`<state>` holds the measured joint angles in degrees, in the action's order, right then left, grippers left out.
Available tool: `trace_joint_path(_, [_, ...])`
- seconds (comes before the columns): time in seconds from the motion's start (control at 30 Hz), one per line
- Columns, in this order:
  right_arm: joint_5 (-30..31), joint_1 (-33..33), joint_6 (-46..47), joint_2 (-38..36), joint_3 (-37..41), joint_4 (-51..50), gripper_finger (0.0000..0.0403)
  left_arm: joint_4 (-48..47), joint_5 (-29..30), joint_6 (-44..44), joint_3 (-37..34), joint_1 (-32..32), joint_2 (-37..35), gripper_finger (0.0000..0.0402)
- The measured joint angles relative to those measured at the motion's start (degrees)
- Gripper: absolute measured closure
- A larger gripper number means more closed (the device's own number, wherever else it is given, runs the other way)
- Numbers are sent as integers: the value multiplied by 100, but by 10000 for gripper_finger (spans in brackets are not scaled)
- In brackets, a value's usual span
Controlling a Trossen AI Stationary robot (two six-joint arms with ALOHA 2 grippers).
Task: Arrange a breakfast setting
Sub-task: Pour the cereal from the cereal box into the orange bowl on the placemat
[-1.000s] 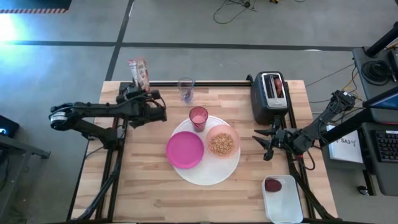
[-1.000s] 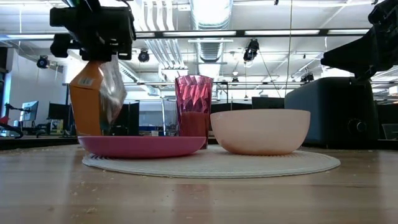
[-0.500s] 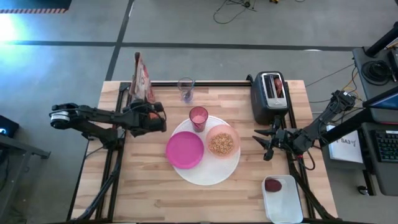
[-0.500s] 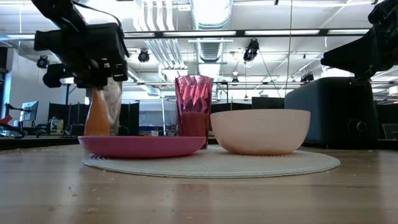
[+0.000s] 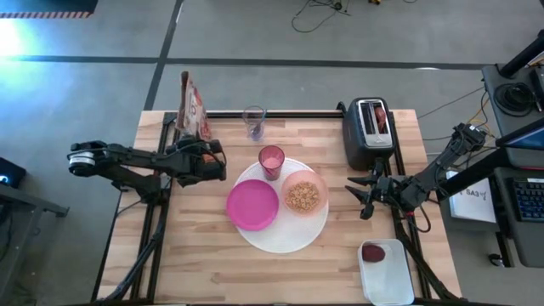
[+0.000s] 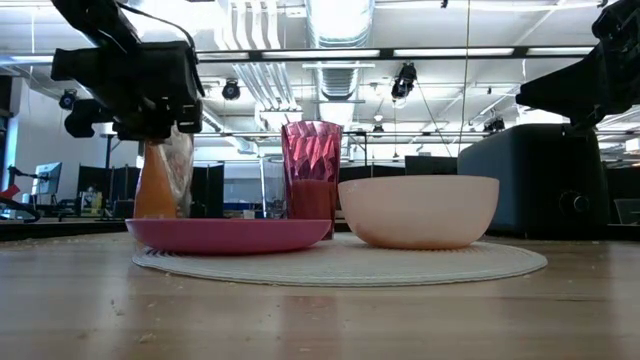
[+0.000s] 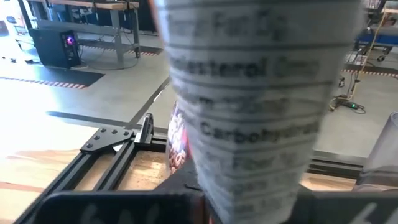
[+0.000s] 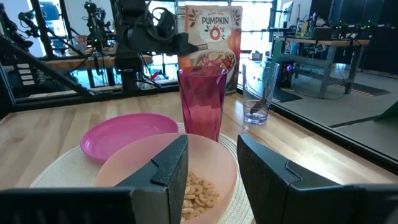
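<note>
Plastic cereal bag point(image 5: 192, 106) at the table's far left corner sits clamped in your left gripper point(image 5: 206, 161): light, crushable, so pinch it low; right gripper point(image 5: 367, 198) waits, fingers parted, empty

Showing glossy magenta on the smaller round plate point(image 5: 252, 205), faceted translucent pink on the tumbler point(image 6: 311, 178), pale pink on the bowl point(image 6: 418, 210), white on the big woven plate point(image 5: 289, 238).

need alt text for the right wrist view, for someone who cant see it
Seen between the right gripper's two open dark fingers, a pale pink bowl of cereal sits beside a magenta plate and a pink tumbler. Behind stand a clear glass, a Pumpkin O's cereal bag and the left arm.
</note>
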<state>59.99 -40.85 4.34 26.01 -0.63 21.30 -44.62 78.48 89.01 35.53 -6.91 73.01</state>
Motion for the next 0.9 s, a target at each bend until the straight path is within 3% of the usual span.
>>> trace_joint_path(0.17, [0,1,1,1,1,0,275,-57,-57,0,0,-3,0,322])
trace_joint_path(0.47, [-2,-1,5,1,-1,0,275,-63,-759,201,91,27,0,225])
trace_joint_path(0.9, [-1,0,7,0,0,1,275,-1447,-1511,-221,1329,161,-4,210])
